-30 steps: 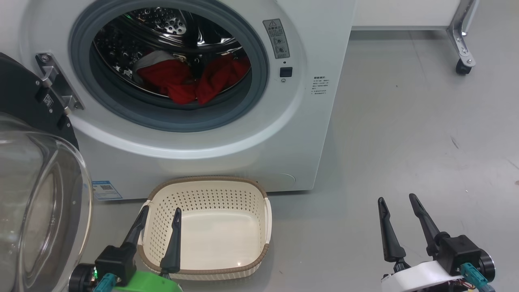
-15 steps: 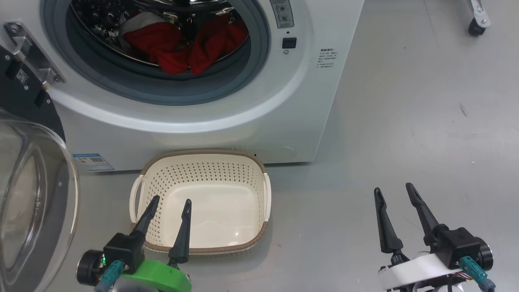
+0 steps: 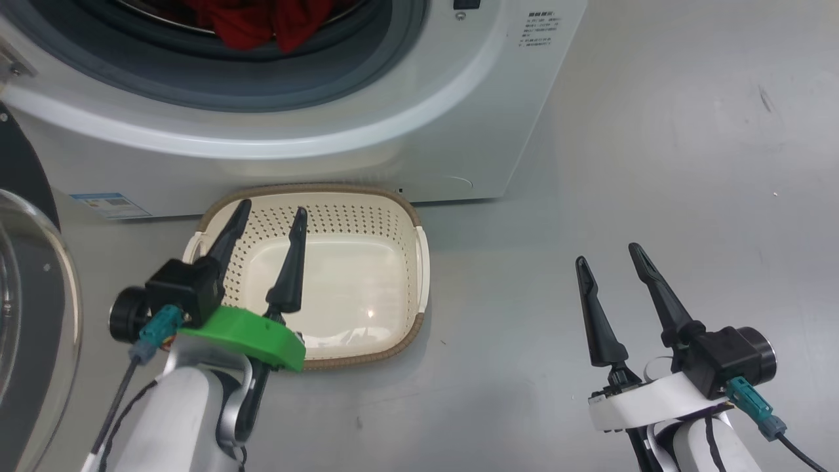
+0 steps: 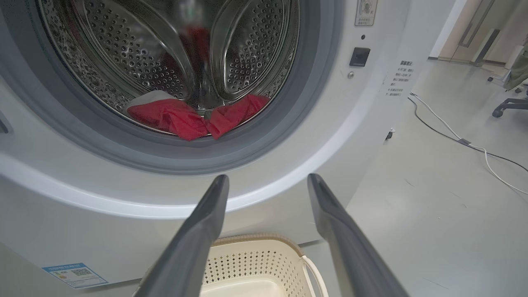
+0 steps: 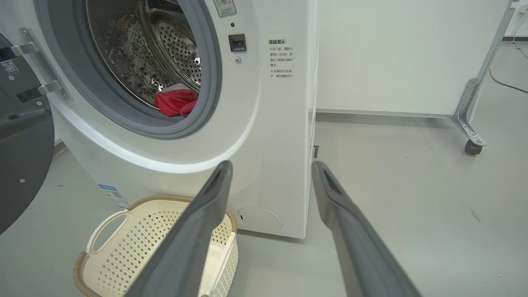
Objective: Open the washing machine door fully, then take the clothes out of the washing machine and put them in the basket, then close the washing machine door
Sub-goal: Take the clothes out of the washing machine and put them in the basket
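Red clothes (image 4: pixel 173 119) sit inside the washing machine (image 3: pixel 393 131); the washing machine door (image 5: pixel 20 165) stands swung aside. Left gripper (image 3: pixel 273 206) hangs spread, empty, over the basket (image 3: pixel 341 187), seemingly staged to reach in; right gripper (image 3: pixel 607 252) spread, empty.

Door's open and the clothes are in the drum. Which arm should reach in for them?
Left. The left tool, open, hangs over the basket before the washing machine mouth, and its wrist view faces the clothes head-on. The right tool sits off to the side over the floor.
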`<state>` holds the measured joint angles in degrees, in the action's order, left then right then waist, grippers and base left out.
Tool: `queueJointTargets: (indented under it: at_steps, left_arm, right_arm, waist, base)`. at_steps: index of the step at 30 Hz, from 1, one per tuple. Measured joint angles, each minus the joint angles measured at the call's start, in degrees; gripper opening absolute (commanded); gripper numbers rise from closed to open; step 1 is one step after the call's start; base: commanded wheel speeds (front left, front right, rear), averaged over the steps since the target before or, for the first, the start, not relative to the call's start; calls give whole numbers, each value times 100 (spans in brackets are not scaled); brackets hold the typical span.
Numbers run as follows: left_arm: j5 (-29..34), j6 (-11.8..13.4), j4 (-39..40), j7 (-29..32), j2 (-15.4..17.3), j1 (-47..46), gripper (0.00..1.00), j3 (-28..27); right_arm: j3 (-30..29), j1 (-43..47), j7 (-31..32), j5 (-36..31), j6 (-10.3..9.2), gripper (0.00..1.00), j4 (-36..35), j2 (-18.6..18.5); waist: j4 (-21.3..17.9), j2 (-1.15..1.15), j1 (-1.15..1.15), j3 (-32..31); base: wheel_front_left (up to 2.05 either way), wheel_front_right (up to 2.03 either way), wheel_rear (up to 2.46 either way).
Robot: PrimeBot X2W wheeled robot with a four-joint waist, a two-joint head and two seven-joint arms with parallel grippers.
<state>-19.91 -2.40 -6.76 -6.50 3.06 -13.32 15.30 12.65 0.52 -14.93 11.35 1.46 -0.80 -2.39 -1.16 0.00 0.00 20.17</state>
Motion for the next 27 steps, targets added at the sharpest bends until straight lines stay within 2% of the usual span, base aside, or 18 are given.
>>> queueJointTargets:
  at_steps: [6,15,27]
  left_arm:
    - [-272,-92,-87,475,54,-926,100,-258]
    - [-567,-151,-237,1445,450,-2140,100,-581]
    - [-769,-252,-452,2938,1303,-3679,100,-845]
  right_arm:
    - [243,-324,0,83,1,100,-75,-16]
    - [561,-772,0,423,-3,100,-144,-22]
    - [1002,-1445,0,1057,-118,100,-253,-26]
  waist:
    - [-165,0,0,468]
    - [-559,0,0,1036]
    - [-1228,0,1,1760]
  base:
    - [0,0,0]
    - [0,0,0]
    - [0,0,0]
